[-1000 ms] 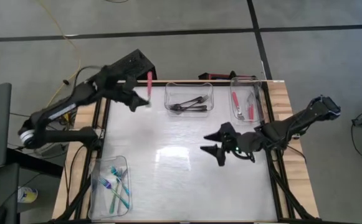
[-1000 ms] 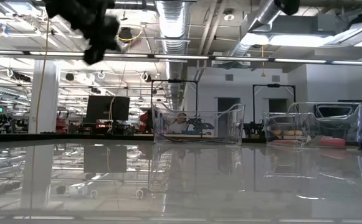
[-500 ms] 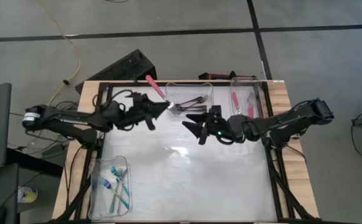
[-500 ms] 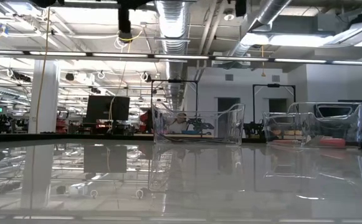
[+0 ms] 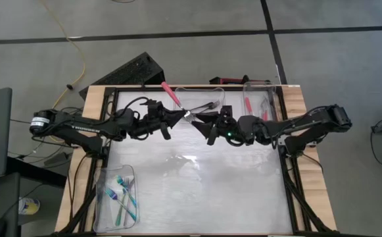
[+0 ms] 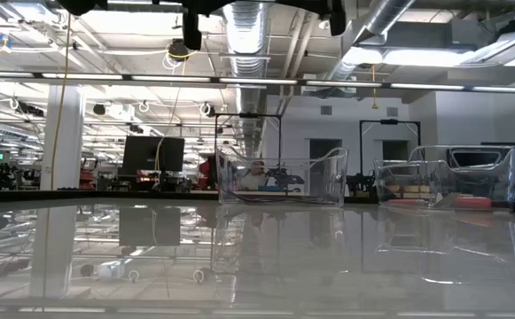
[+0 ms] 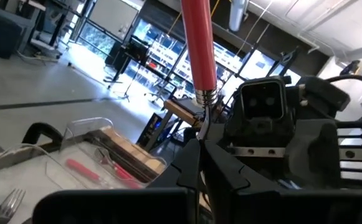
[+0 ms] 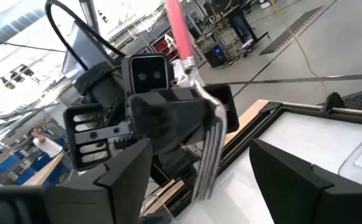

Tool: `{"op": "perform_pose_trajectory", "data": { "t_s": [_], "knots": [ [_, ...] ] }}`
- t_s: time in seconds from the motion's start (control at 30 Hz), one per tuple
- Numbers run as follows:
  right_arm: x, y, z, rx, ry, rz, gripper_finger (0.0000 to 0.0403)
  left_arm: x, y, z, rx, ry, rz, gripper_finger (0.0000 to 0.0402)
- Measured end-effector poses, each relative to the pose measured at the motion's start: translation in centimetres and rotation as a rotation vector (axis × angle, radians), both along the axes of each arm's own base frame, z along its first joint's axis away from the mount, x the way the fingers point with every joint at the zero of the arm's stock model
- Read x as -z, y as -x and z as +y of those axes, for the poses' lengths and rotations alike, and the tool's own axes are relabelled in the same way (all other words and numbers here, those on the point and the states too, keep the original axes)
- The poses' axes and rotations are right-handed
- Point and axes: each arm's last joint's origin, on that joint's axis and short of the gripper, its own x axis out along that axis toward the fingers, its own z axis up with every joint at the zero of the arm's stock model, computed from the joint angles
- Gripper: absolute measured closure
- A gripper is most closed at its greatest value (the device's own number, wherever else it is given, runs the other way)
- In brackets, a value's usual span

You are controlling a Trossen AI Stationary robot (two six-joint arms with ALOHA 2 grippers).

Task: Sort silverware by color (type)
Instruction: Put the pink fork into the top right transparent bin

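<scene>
My left gripper reaches from the table's left over the far middle and is shut on a red-handled fork. The fork's handle slants up and its silver tines point down. My right gripper comes from the right and faces the left one. It is open, with one finger on each side of the tines, touching nothing. Both grippers hang high above the table; the low view shows only their undersides. My left gripper pinches the fork between its two fingers at the silver neck, just below the red handle. The fork is lifted clear of the table, roughly upright, handle above the fingers and tines below them.
A clear bin with dark forks sits at the far edge under the grippers. A bin with red forks is at the far right and a bin with teal forks at the near left. The glossy table top lies between them.
My left gripper carried the red fork from the far left corner toward the table's right, to the far middle, and the handle tilted. My right gripper moved left and toward the far edge until it met the fork, its open fingers now straddling the tines.
</scene>
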Motion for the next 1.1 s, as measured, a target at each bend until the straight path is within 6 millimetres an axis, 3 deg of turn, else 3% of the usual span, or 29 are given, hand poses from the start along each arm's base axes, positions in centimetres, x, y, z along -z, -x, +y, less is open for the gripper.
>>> {"op": "perform_pose_trajectory", "data": {
  "t_s": [0.6,0.8,1.1],
  "knots": [
    [0.6,-0.9,-1.9,-0.093,-0.058,-0.016,0.0135,0.0,0.1,0.2,-0.049,0.025,-0.009,0.0401],
    [1.3,-1.9,-2.0,-0.102,-0.067,-0.015,0.0188,0.4,-0.3,0.2,-0.042,0.021,0.007,0.0401],
    [1.5,-1.9,-2.0,-0.115,-0.062,-0.004,0.0316,0.7,-0.6,-0.1,-0.034,0.024,0.011,0.0402]
  ]
}}
